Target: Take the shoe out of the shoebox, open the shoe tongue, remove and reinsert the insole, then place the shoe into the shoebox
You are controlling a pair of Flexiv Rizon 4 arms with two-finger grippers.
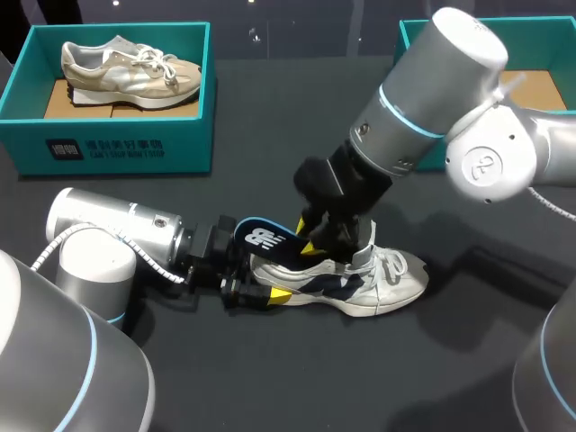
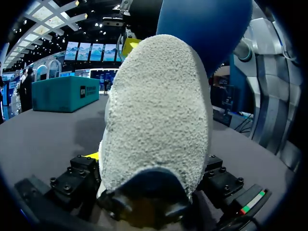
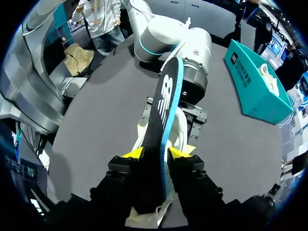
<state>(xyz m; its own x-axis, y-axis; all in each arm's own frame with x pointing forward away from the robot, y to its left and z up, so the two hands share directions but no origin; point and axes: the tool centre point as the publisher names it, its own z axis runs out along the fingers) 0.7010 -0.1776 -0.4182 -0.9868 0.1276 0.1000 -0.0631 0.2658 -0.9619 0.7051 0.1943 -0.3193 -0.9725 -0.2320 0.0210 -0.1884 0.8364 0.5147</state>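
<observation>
Yellow-tipped right fingers (image 3: 133, 153) pinch the insole (image 3: 161, 110), free end toward ten o'clock; left fingers (image 1: 281, 294) clamp the shoe (image 1: 382, 283) heel. Narrow pinch could let it twist loose.

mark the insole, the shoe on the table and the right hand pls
insole (image 3: 160, 118), right wrist view, on its dark top face near the middle.
shoe (image 1: 398, 281), head view, on the white toe.
right hand (image 3: 157, 153), right wrist view, midway between its yellow fingertips, clamping the insole.

Dark grey matte table (image 1: 270, 378), plain unpatterned top, soft blurred shadows lying across its surface
</observation>
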